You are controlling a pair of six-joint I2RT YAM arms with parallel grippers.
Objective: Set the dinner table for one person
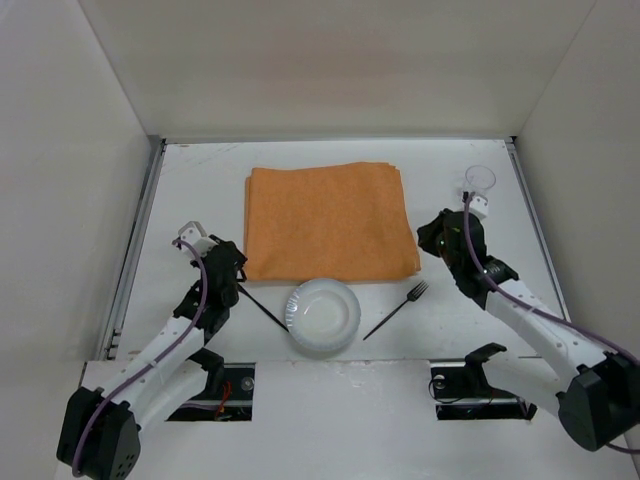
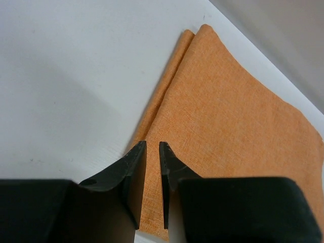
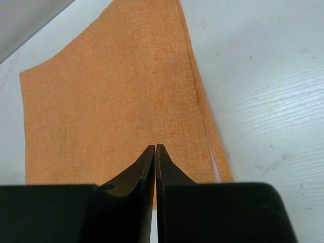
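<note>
The left gripper (image 2: 153,147) is almost closed, with only a thin slit showing between its black fingers. I see nothing pinched in it. Through the slit the orange woven cloth placemat (image 2: 228,126) lies flat. In the overhead view this gripper hangs at the placemat's lower left corner, right over the folded edge where two layers show.

The right gripper (image 3: 155,148) has its fingers pressed together tip to tip, and nothing shows between them. Whether it touches the cloth beneath, I can't tell. It sits at the placemat's lower right corner in the overhead view.

The placemat is spread out in the middle of the large flat matte-white table (image 1: 200,190). The table fills most of the overhead view, from the arm bases at the bottom up to the back wall, with thin metal rails (image 1: 133,250) along its left and right sides.

A round white paper plate (image 1: 323,315) rests at centre frame, right up against the placemat's lower edge. I can't make out whether the two overlap. To the plate's right, apart from it, a black plastic fork (image 1: 397,309) lies slantwise with its tines toward the upper right. On the plate's left a thin black stick-like utensil (image 1: 262,307) lies slanted. Its lower end is near the plate's rim and its upper end is by the left gripper.

A clear plastic cup (image 1: 481,179) stands upright in the upper right, off the placemat, just beyond the right arm's wrist.
</note>
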